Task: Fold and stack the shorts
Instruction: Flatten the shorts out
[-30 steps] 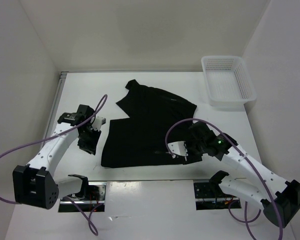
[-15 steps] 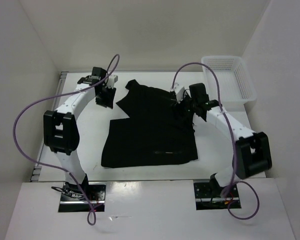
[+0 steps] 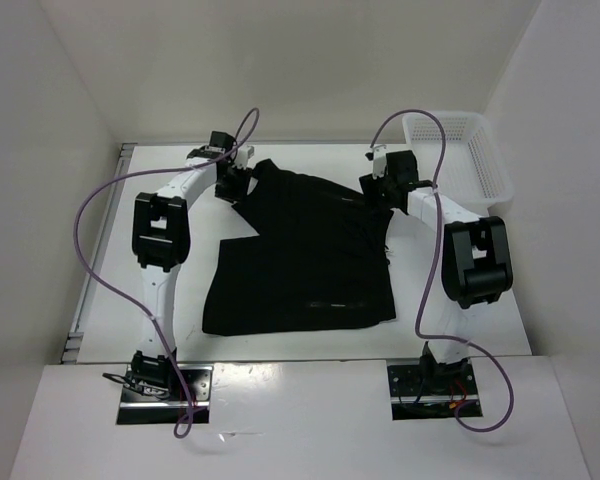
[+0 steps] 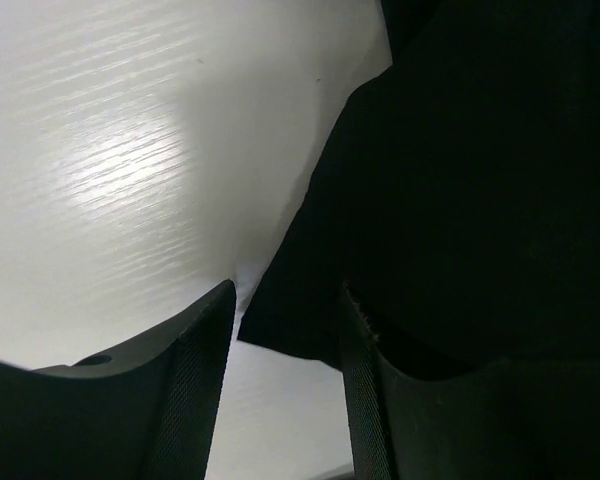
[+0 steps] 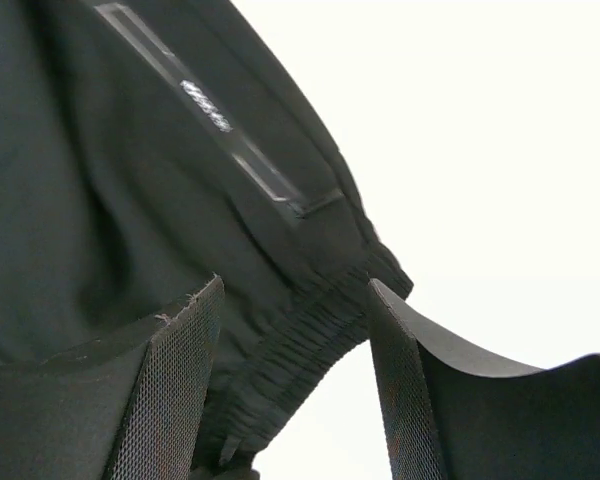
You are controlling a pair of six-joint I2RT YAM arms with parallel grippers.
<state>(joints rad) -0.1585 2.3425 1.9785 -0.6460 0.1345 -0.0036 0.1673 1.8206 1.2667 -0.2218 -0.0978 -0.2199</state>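
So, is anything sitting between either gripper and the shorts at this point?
Nothing visible. The left gripper and right gripper are each at a far corner of the shorts, with the cloth edge between the left one's open fingers. The white mesh basket stands apart at the far right.

Shorts point(image 4: 460, 180), left wrist view: were cut off by top and right edges.
White print point(image 5: 205, 105), right wrist view: was blurred, unreadable.

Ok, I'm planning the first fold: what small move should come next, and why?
Probably close the left and lower the right: the left gripper straddles a far corner of the shorts, the right gripper is still above their elastic waistband, and neither grips yet.
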